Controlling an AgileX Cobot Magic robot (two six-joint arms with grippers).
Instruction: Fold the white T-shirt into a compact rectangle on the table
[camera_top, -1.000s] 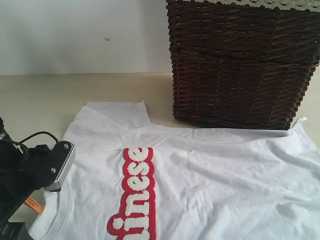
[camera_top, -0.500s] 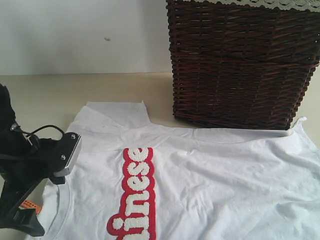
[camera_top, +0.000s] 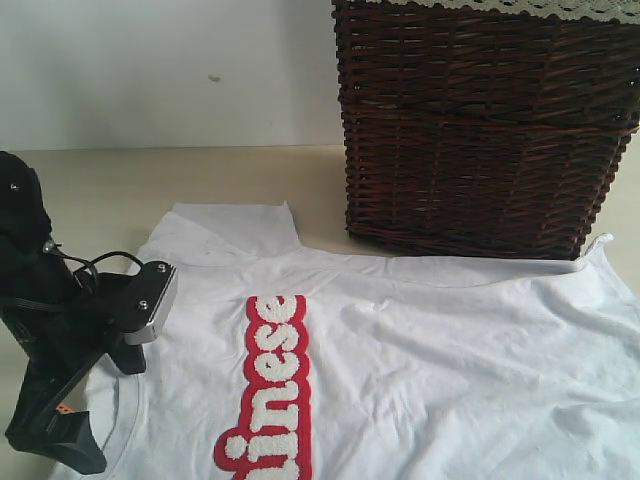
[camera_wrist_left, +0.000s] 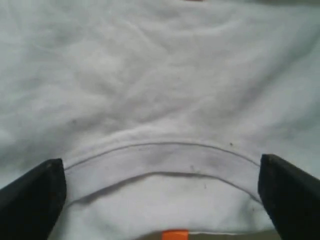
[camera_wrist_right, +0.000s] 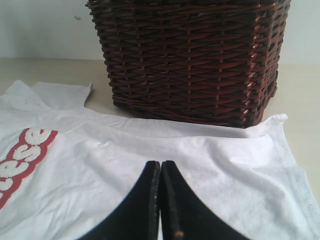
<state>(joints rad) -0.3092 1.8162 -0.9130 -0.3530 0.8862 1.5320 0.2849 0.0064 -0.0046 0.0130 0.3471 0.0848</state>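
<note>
The white T-shirt (camera_top: 430, 360) lies spread on the table (camera_top: 80, 190), its red band of fuzzy white lettering (camera_top: 275, 385) running toward the front edge. My left arm (camera_top: 60, 330) stands over the collar at the shirt's left end. The left gripper (camera_wrist_left: 160, 172) is open, with one black finger (camera_wrist_left: 30, 200) on each side of the collar seam (camera_wrist_left: 160, 155) and the orange tag (camera_wrist_left: 175, 234) just below. The right gripper (camera_wrist_right: 161, 167) is shut and empty above the shirt's cloth (camera_wrist_right: 240, 165); the exterior view does not show it.
A tall dark wicker basket (camera_top: 480, 130) with a lace-edged liner stands behind the shirt, close against its far edge, and it also fills the back of the right wrist view as the same basket (camera_wrist_right: 190, 55). A pale wall (camera_top: 150, 70) closes the table's far side.
My left arm has shifted right over the collar, its silver wrist part moving further onto the shirt. The orange tag is now mostly hidden behind the arm. The shirt lies unchanged.
</note>
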